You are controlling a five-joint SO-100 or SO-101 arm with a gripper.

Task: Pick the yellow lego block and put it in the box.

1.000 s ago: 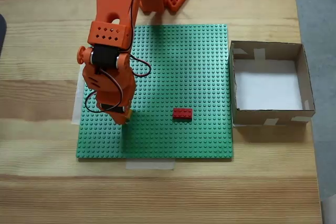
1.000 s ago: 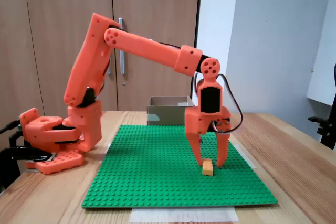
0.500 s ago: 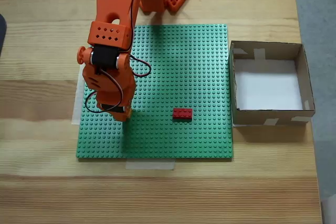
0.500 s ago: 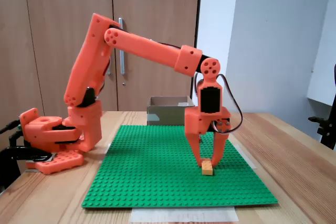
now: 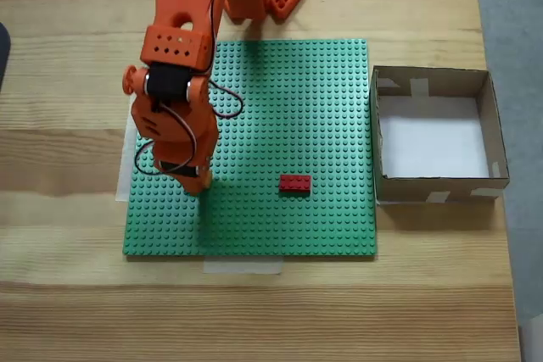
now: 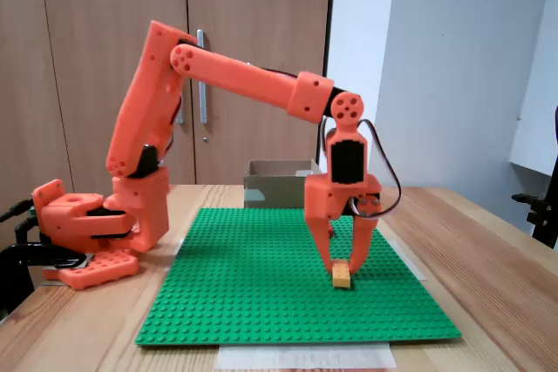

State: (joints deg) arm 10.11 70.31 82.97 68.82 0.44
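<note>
From above, the box [image 5: 438, 133] sits on the counter [image 5: 68, 277] just right of the green baseplate [image 5: 288, 91], its white floor bare. The pincer [image 5: 197, 182] points down over the plate's left part, hiding the yellow block; a red brick [image 5: 295, 182] lies apart to its right.

From the side, the box [image 6: 277, 184] stands behind the arm, its inside hidden. The yellow block [image 6: 341, 277] is pinched between the pincer [image 6: 341, 266] tips, tilted, at or just above the baseplate [image 6: 253, 285].
</note>
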